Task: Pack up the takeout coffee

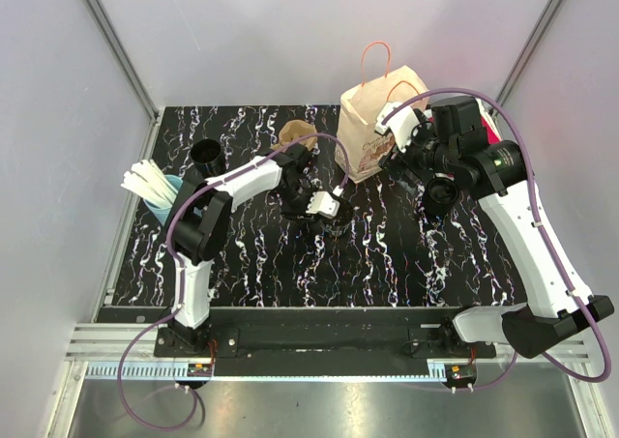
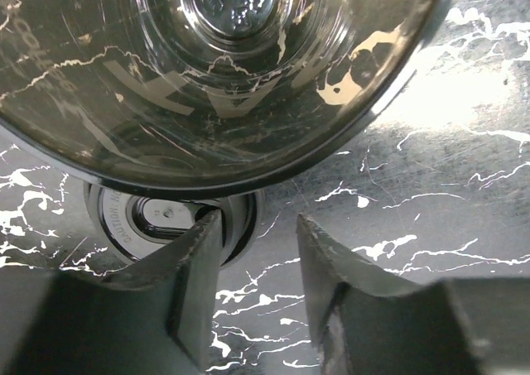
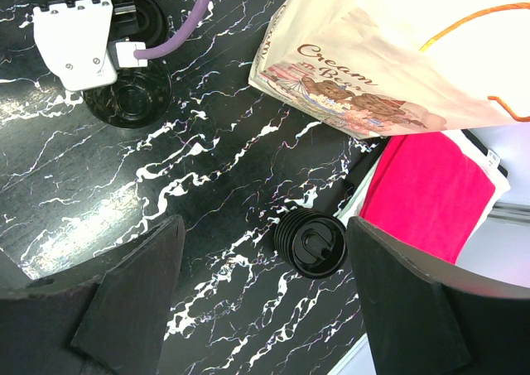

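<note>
Only the left wrist view shows us the left pincer half open, empty; the right pincer gapes empty.

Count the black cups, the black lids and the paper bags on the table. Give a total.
Black cups: 2
Black lids: 1 and a stack of several more
Paper bag: 1
Total: more than 5
</note>
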Action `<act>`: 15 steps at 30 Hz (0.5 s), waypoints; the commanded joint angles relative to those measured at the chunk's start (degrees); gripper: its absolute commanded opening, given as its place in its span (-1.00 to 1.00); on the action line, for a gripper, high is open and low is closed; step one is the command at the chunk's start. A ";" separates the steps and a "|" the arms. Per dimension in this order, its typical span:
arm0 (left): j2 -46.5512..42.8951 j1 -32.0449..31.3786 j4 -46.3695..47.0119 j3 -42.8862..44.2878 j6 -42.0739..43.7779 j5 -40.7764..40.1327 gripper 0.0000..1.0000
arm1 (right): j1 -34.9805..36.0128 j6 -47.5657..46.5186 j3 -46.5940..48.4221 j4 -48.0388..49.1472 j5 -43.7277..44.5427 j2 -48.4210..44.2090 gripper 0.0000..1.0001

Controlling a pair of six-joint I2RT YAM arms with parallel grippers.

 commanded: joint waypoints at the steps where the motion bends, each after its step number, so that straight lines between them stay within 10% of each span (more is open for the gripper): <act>1: 0.19 -0.11 0.34 1.71 -0.45 -0.66 -0.24 | -0.32 0.51 1.53 -0.26 -0.52 -1.35 0.69; 15: -2.26 0.24 1.30 1.71 -6.68 -1.63 -0.87 | -0.32 0.60 2.15 -0.26 -0.34 -1.52 0.69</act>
